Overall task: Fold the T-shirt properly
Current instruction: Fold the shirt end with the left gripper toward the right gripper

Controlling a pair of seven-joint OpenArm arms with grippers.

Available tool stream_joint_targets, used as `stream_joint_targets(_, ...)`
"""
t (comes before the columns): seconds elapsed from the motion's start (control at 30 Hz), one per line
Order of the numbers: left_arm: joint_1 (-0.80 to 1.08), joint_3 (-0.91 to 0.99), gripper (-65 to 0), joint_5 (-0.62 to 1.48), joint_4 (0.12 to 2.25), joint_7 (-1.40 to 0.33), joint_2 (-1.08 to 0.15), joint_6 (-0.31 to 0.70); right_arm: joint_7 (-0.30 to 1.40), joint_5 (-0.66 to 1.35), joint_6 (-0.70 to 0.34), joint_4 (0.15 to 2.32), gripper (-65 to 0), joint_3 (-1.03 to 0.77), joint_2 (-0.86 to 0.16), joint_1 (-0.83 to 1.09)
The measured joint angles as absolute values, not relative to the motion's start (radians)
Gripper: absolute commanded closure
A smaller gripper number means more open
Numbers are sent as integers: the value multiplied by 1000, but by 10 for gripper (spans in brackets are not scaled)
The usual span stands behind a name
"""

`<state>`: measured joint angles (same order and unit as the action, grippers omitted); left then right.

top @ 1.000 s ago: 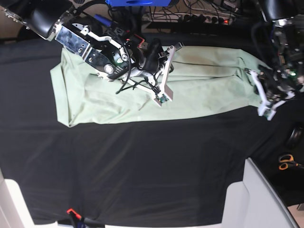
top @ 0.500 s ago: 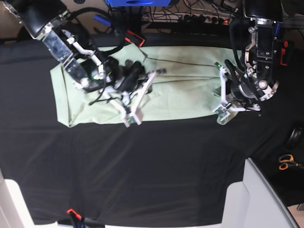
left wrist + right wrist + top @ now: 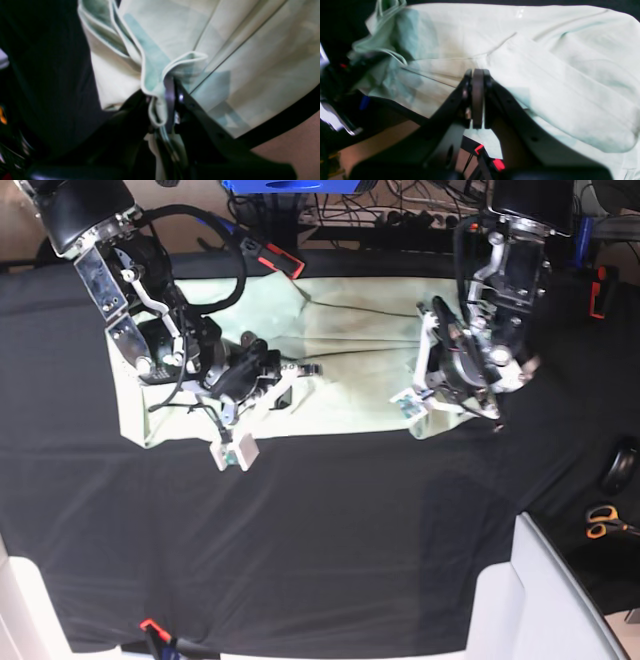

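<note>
My black two-fingered left gripper pinches pale mint-green cloth; my black right gripper, at nine o'clock, is closed empty.

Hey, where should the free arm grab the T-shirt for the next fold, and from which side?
Probably the near long edge of the T-shirt, at its left end in the base view, coming in low from the table's front side. That edge lies flat and exposed on the black cover. The left pincer already pinches a hem fold; the right pincer is shut, holding nothing.
</note>
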<state>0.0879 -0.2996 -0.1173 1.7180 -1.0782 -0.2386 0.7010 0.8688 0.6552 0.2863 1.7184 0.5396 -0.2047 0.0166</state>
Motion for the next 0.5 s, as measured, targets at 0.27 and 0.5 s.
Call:
stream_joint_targets(0.27, 69, -437, 0, -140, 1718, -1070, -227, 701, 868, 652, 287, 1718, 0, 532, -209, 17)
stream_joint_targets(0.5, 59, -497, 0, -142, 1715, -1069, -220, 701, 869, 652, 287, 1718, 0, 532, -209, 17)
